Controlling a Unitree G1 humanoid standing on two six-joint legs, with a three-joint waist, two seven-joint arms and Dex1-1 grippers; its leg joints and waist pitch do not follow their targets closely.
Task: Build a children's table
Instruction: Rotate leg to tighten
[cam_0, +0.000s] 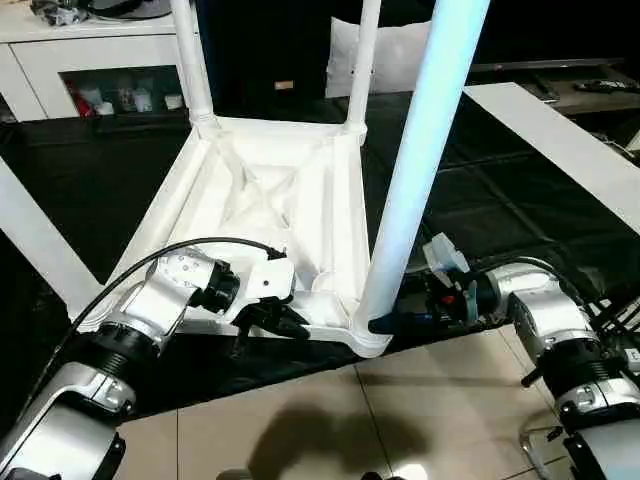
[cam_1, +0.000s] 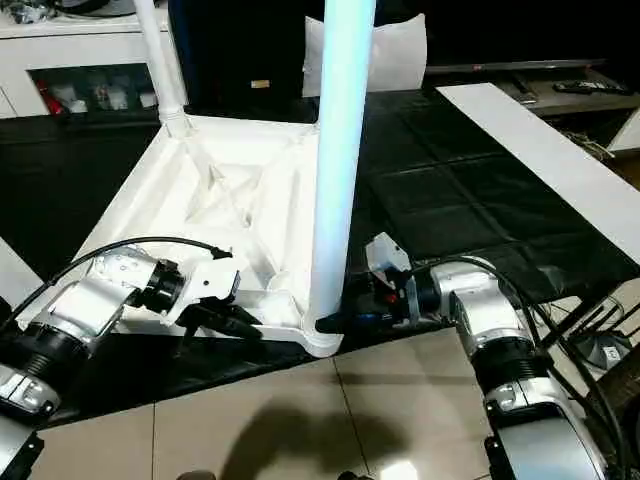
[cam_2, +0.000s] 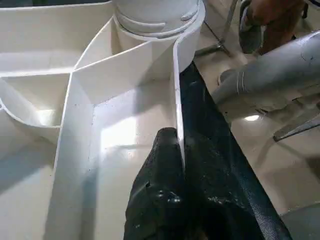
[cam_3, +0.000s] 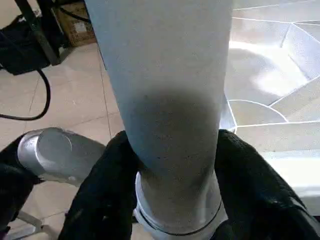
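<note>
The children's table (cam_0: 260, 200) is all white plastic and lies upside down on a black mat (cam_0: 480, 210), which is spread on a raised table on a pale tiled floor (cam_0: 400, 410). The underside faces up, with thin ribs crossing it in an X shape. The rim stands up like a low wall all around. Four long round legs stick straight up from round sockets at the corners. The near leg (cam_0: 420, 160) looks pale blue in the light and stands in the corner closest to the robot, at the mat's edge. Two more legs (cam_0: 192, 60) stand at the far corners, and one at the near left corner. The left gripper (cam_0: 285, 322) comes in from the left side, with its silver arm bent and lying low. Its black fingers (cam_2: 165, 175) are pressed together on the thin rim of the table, one on each side of the wall, close to the near corner. The right gripper (cam_0: 385, 322) reaches in level from the right side. Its two black fingers (cam_3: 107, 195) sit around the bottom of the near leg, just above the socket, one finger on each side and touching it. A white cabinet (cam_0: 80, 60) stands far behind, and a flat white board (cam_0: 560, 140) lies off to the right.
</note>
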